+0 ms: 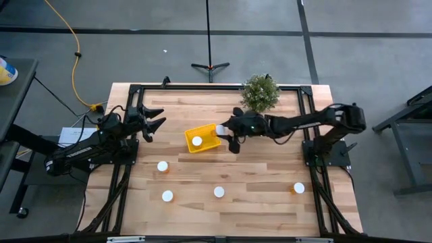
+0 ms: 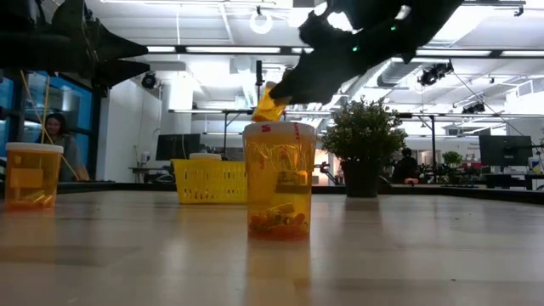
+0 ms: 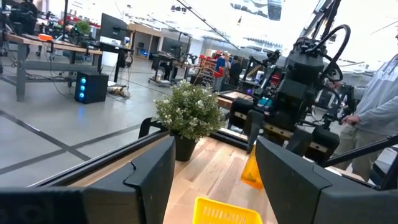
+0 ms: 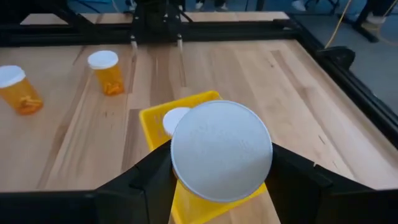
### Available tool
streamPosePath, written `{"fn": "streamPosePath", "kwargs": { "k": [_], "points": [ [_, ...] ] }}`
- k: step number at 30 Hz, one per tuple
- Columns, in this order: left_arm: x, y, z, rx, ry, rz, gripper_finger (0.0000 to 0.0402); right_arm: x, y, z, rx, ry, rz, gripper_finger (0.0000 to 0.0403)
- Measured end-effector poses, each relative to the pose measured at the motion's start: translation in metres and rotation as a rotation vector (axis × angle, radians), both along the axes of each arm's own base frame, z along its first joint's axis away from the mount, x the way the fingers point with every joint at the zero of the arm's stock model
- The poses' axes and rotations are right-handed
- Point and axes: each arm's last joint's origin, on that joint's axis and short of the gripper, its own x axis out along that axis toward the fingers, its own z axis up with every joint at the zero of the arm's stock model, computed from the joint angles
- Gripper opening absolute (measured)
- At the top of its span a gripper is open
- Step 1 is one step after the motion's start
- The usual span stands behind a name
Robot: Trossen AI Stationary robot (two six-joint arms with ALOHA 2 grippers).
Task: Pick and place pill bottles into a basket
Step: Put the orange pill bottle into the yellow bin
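My right gripper (image 1: 228,132) is shut on an orange pill bottle with a white cap (image 4: 221,149), held in the air over the right end of the yellow basket (image 1: 202,138). One bottle (image 1: 196,141) stands inside the basket. Several more bottles stand upright on the table: one (image 1: 163,166) near the basket, two (image 1: 167,196) (image 1: 219,192) toward the near edge, and one (image 1: 299,187) at the right. My left gripper (image 1: 155,122) is open and empty, raised left of the basket. My right gripper pinches the bottle between its two fingers (image 4: 152,177), one on each side just below the cap's rim (image 4: 180,171). The cap faces back toward the wrist. The orange body (image 2: 270,104) sticks out past the fingertips, slanting down toward the basket, lifted clear.
A green potted plant (image 1: 260,92) stands at the far edge, just behind my right arm. Black frame rails (image 1: 202,88) run round the table. People show in the room beyond the table (image 3: 373,93).
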Motion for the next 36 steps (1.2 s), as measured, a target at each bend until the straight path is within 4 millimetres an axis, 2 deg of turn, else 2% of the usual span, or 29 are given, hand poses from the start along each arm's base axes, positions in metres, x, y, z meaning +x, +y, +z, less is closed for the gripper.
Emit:
{"fn": "streamPosePath", "kwargs": {
  "k": [6, 11, 14, 23, 31, 36],
  "points": [
    [0.0, 0.0, 0.0, -0.002, 0.002, 0.006, 0.0259, 0.032, -0.006, 0.002, 0.022, 0.069, 0.076, 0.0208],
    [0.0, 0.0, 0.0, -0.002, 0.002, 0.006, 0.0259, 0.054, -0.016, 0.0, 0.002, 0.237, 0.055, 0.0208],
    [0.0, 0.0, 0.0, -0.002, 0.003, 0.007, 0.0259, 0.062, -0.025, -0.003, 0.028, 0.273, 0.032, 0.0208],
    [0.0, 0.0, 0.0, -0.002, 0.003, 0.007, 0.0259, 0.064, -0.046, -0.015, 0.079, 0.314, 0.003, 0.0208],
    [0.0, 0.0, 0.0, -0.002, 0.003, 0.008, 0.0259, 0.067, -0.05, -0.031, 0.081, 0.348, 0.054, 0.0208],
    [0.0, 0.0, 0.0, -0.002, 0.003, 0.01, 0.0259, 0.068, -0.051, -0.032, 0.073, 0.342, 0.054, 0.0209]
  ]
}}
